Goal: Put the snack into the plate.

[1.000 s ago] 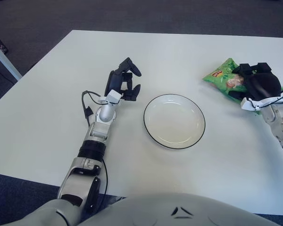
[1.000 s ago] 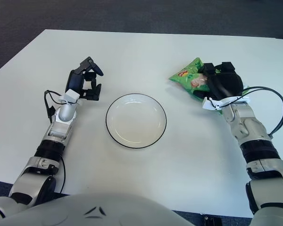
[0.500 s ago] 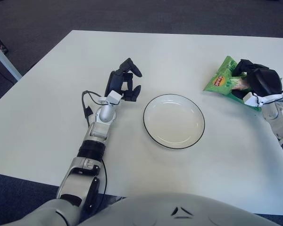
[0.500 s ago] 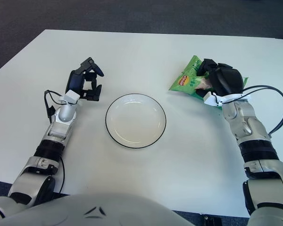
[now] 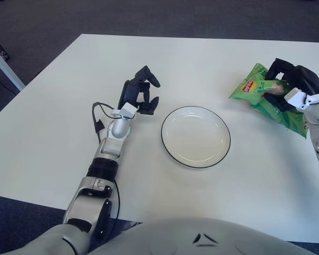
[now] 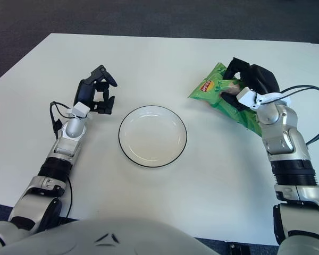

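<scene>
The right hand (image 6: 248,79) is working at the far right of the worktop (image 6: 165,207), its dark fingers (image 6: 235,68) curling over the top of the green snack bag (image 6: 219,95) and gripping it. The bag is slanting out from under those fingers, one end poking toward the plate (image 6: 152,136) and the other trailing back beneath the wrist; whether it is clear of the worktop I cannot tell. So the pickup is looking done, or very nearly. The plate is sitting bare, well apart from the fingers on their inner side, so the carry across and the release are both left to do. The left hand (image 5: 140,95) is showing just beside the plate's left edge, fingers loosely bent and gripping nothing, taking no part in this.
</scene>
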Robot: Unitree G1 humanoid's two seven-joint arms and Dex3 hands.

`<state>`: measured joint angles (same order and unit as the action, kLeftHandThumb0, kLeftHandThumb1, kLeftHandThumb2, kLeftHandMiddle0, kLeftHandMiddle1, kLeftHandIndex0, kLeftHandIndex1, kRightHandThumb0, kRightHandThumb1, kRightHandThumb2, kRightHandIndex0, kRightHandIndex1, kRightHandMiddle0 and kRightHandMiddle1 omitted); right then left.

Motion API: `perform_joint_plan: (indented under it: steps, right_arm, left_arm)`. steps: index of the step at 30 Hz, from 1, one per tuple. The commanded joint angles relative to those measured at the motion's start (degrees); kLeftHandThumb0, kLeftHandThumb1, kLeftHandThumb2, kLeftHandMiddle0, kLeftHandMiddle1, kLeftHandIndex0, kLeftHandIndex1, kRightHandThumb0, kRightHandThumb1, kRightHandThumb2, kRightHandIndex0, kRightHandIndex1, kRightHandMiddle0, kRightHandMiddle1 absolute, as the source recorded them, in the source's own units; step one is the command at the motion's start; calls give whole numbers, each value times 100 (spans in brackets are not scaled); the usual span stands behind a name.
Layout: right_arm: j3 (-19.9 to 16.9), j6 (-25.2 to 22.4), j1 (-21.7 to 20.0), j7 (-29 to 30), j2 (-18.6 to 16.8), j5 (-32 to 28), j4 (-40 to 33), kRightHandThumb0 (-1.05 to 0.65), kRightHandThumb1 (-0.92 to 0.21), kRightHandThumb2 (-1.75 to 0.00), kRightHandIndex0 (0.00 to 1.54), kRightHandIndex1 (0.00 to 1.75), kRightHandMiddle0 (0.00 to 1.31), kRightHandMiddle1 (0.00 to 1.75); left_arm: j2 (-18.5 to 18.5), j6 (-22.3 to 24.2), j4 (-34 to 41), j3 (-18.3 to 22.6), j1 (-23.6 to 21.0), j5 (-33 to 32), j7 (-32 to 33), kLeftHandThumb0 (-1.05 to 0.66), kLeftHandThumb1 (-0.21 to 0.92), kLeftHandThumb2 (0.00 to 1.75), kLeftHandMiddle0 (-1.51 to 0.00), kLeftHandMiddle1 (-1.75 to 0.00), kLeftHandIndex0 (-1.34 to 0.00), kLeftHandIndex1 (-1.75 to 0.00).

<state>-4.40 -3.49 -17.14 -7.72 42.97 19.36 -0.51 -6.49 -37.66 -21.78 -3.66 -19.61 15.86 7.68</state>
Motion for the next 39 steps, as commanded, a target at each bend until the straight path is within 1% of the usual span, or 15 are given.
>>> perform_joint_plan:
  steps: [1,3,7,10,13,15,18,21,24,29,34,39]
  right_arm:
    - [-258,-543,-33,-386,-93,-331,-656,0,-9,-158,78,173,56,175]
    - [-289,-718,-58,-463,-134,-371,-767,0,-8,-158,79,171,56,175]
    - [-301,-1076,-235,-567,-238,-430,-973,0,-5,-161,83,168,58,175]
    - [-122,-1246,-510,-509,-373,-239,-1202,0,-4,-162,85,167,59,175]
    - [-11,-1347,-648,-463,-489,-110,-1367,0,-5,-161,83,168,58,175]
    - [105,-1341,-721,-361,-592,63,-1551,0,-6,-160,81,170,58,175]
    - [192,-1279,-756,-358,-585,250,-1726,0,-6,-161,80,172,58,175]
    - [215,-1205,-766,-448,-557,293,-1781,0,-5,-162,80,173,59,175]
    - [237,-1129,-813,-625,-517,251,-1949,0,0,-166,85,169,62,175]
    - [305,-1138,-919,-856,-508,268,-2123,0,6,-172,92,166,67,175]
    - [461,-1179,-1102,-1186,-535,184,-2358,0,9,-174,94,165,68,175]
    - [551,-1143,-1239,-1631,-541,-77,-2495,0,9,-175,95,165,69,175]
  left_arm:
    - [28,24,-247,-41,412,61,106,-48,32,131,-131,-175,-61,-175]
    - [28,43,-244,-46,412,67,113,-48,32,131,-131,-175,-61,-175]
    - [30,123,-229,-56,415,18,59,-48,33,130,-131,-175,-61,-175]
    - [18,199,-212,-60,408,36,58,-48,33,130,-130,-175,-60,-175]
    - [6,251,-202,-63,402,62,73,-48,33,130,-130,-175,-60,-175]
    - [-7,295,-192,-66,395,84,87,-47,33,129,-130,-175,-60,-175]
    - [-26,350,-192,-66,376,121,113,-47,34,129,-130,-175,-60,-175]
    - [-52,362,-261,-59,333,160,157,-47,34,129,-130,-175,-60,-175]
    - [-79,380,-332,-58,274,322,327,-47,33,129,-130,-175,-60,-175]
    - [-72,394,-371,-68,222,539,628,-48,31,133,-130,-175,-62,-175]
    - [-52,495,-399,-80,174,646,825,-49,28,136,-130,-175,-64,-175]
    - [-89,699,-384,-122,150,656,775,-50,27,138,-130,-175,-65,-175]
